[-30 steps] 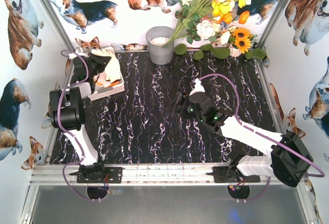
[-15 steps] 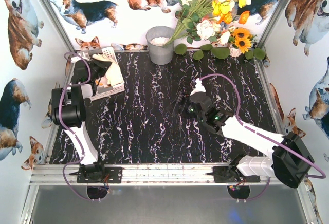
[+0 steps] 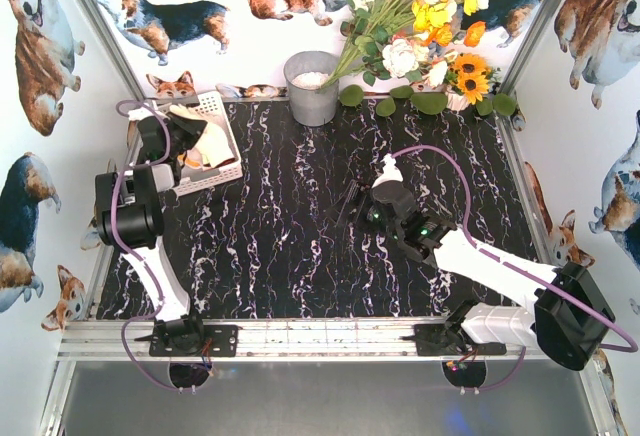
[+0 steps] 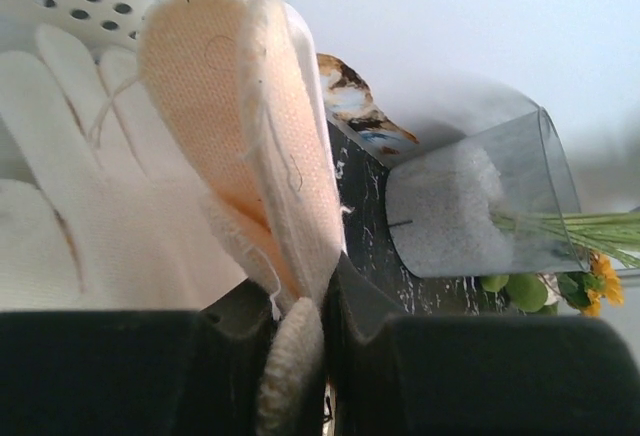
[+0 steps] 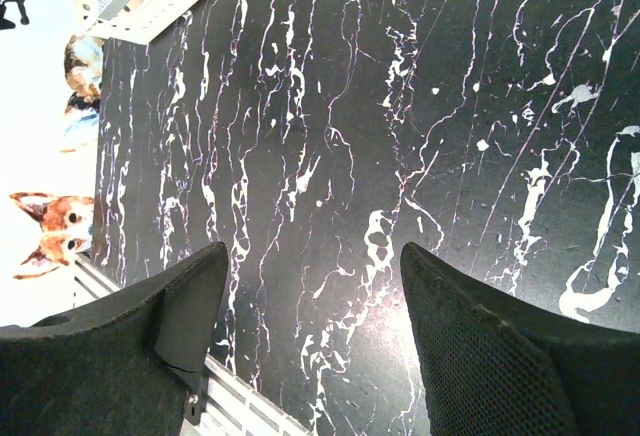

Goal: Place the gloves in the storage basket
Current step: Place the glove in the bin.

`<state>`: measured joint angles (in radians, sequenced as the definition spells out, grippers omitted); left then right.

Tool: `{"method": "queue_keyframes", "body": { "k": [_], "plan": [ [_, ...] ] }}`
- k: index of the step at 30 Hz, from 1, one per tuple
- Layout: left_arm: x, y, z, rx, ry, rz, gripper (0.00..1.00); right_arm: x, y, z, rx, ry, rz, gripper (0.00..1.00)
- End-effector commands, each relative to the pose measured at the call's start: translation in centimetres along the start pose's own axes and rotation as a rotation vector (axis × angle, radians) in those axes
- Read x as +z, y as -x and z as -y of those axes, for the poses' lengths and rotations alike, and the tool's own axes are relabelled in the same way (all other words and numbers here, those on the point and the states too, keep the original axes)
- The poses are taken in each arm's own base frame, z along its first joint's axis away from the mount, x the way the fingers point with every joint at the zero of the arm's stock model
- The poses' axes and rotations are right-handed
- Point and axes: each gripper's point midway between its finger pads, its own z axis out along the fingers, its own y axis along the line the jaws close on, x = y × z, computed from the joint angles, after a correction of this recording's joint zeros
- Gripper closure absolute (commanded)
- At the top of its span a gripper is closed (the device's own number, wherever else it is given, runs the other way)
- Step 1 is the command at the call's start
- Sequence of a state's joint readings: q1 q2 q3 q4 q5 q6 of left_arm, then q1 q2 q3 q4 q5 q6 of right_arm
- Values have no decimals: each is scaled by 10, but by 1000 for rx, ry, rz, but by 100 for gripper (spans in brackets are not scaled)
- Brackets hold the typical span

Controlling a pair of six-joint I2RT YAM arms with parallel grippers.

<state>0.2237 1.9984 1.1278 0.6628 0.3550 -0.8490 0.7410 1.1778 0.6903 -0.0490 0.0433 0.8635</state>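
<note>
The left end effector (image 4: 295,341) is clamped on a cream glove (image 4: 240,126) over the white basket (image 3: 222,169), where other gloves (image 4: 90,216) lie. The right end effector (image 5: 312,286) hangs open over the table (image 5: 400,106).

Left arm (image 3: 132,214): stands up from the near edge of the table (image 3: 300,256), folds at the elbow, reaches to the far left corner. Left gripper (image 4: 295,321): pinches a cream glove (image 4: 230,116) between nearly closed fingers. Right arm (image 3: 490,266): stretches low from the near right corner toward the middle. Right gripper (image 5: 315,291): looks down at the surface, fingers wide apart, holds nothing.
</note>
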Motion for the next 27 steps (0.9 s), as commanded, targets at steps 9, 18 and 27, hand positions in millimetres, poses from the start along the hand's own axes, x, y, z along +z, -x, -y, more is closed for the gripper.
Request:
{"method": "queue_keyframes", "body": {
  "k": [9,18,27],
  "plan": [
    [9,10,-35,123,46,3,100,-2,12,-9,12,34,53,28],
    [15,2,-53,188,81,-36,95,-1,12,-10,18,40,51,28],
    [8,13,-62,317,189,-82,43,-2,13,-11,17,45,56,28]
  ]
}}
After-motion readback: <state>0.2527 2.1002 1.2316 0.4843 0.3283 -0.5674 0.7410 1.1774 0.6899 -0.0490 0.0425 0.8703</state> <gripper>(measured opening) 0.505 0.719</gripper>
